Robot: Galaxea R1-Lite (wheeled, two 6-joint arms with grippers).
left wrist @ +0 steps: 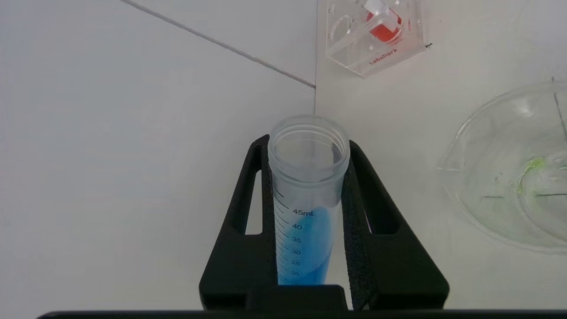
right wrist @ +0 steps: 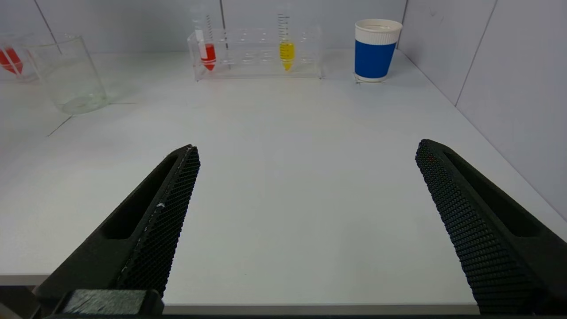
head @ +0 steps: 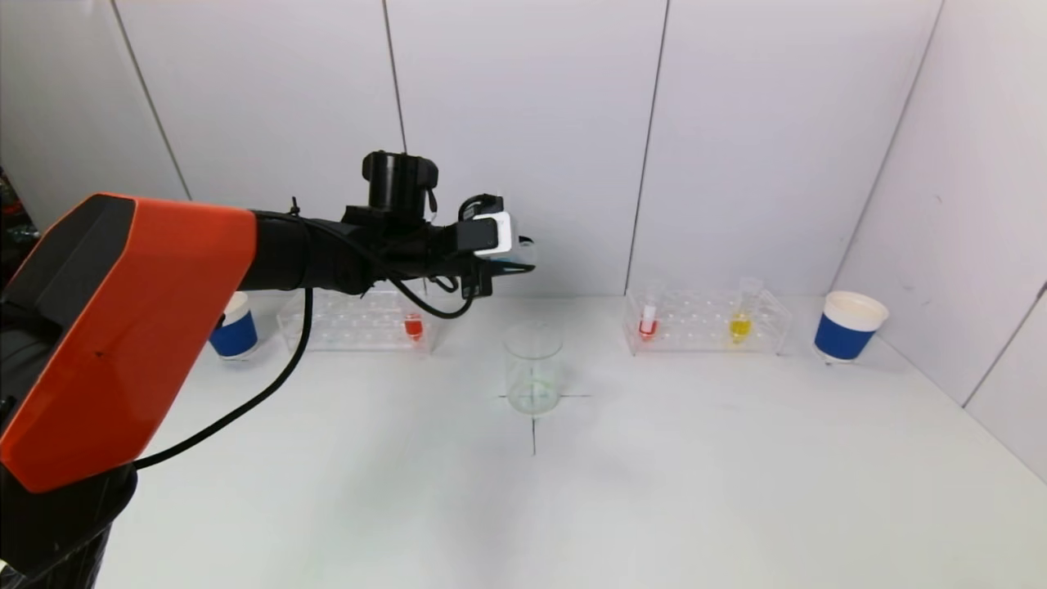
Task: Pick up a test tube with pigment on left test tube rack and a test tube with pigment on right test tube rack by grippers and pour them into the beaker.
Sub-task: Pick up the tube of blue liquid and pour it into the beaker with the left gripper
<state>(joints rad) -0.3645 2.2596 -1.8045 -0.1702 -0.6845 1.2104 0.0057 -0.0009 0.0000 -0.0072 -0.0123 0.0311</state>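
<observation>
Now my left gripper (left wrist: 310, 199), clamped on the blue tube (left wrist: 305, 230), must tip toward the beaker (head: 532, 368) at six o'clock.

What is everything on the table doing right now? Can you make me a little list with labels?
left gripper: shut on the blue tube, held up behind the beaker
right gripper: fingers wide open, holding nothing
beaker: mid-table, greenish traces inside
left rack: one red tube
right rack: red tube and yellow tube
paper cups: left cup, right cup
</observation>
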